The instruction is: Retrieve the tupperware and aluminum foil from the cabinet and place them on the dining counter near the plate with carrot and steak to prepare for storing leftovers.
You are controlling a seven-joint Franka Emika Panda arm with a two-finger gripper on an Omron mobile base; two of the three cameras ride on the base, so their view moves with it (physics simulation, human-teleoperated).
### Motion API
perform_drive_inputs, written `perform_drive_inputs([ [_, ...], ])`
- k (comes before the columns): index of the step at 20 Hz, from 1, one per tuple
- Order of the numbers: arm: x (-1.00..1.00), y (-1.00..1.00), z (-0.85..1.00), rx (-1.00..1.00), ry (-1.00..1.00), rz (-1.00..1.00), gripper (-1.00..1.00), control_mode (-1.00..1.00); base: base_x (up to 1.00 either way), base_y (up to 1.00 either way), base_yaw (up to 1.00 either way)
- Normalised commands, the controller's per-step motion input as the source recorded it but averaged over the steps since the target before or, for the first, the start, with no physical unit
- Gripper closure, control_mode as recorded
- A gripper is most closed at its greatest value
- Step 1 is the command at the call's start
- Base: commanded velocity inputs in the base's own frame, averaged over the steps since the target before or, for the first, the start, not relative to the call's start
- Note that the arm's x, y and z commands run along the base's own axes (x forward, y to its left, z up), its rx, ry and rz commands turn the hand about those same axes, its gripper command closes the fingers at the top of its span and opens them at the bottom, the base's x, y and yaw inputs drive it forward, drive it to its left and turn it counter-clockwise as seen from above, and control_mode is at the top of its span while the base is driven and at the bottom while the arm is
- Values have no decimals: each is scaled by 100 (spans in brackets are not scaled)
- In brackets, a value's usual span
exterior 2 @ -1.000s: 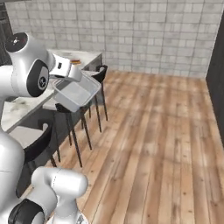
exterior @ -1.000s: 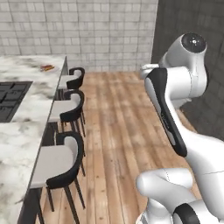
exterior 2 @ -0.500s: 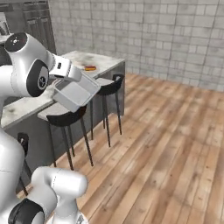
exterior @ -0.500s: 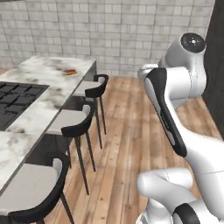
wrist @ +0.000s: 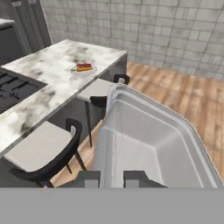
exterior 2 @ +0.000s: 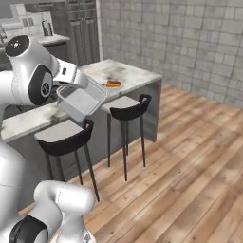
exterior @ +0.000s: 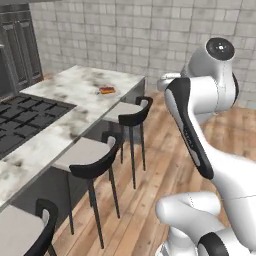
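Observation:
My gripper (wrist: 112, 177) is shut on the rim of the tupperware (wrist: 153, 144), a translucent grey-white tub held out in front of the hand. From the right base camera, the tupperware (exterior 2: 81, 100) hangs tilted in the air beside the dining counter (exterior 2: 135, 76), above a stool. The white plate (exterior: 107, 90) with the orange carrot and red steak lies near the far end of the dining counter (exterior: 75, 85). The hand camera also catches the plate (wrist: 83, 68), ahead and to the left. The aluminum foil and the cabinet are out of view.
A black cooktop (exterior: 20, 117) is set into the counter's near part. Black-backed stools (exterior: 127, 112) (exterior 2: 61, 135) line the counter's side. Tall dark panelled units (exterior: 20, 45) stand behind the counter. Wooden floor (exterior 2: 190, 152) lies to the right.
The whole picture has shifted: the base has moved, so the counter and stools now appear closer and more central. The tupperware stays in the shut gripper.

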Motion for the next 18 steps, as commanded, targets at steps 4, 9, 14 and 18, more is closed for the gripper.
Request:
perform_drive_inputs([
  [4,0,0,0,0,0,0,100,100,100,-89,44],
  [9,0,0,0,0,0,0,100,100,100,-90,44],
  [14,0,0,0,0,0,0,100,100,100,-89,44],
  [18,0,0,0,0,0,0,100,100,100,-90,44],
])
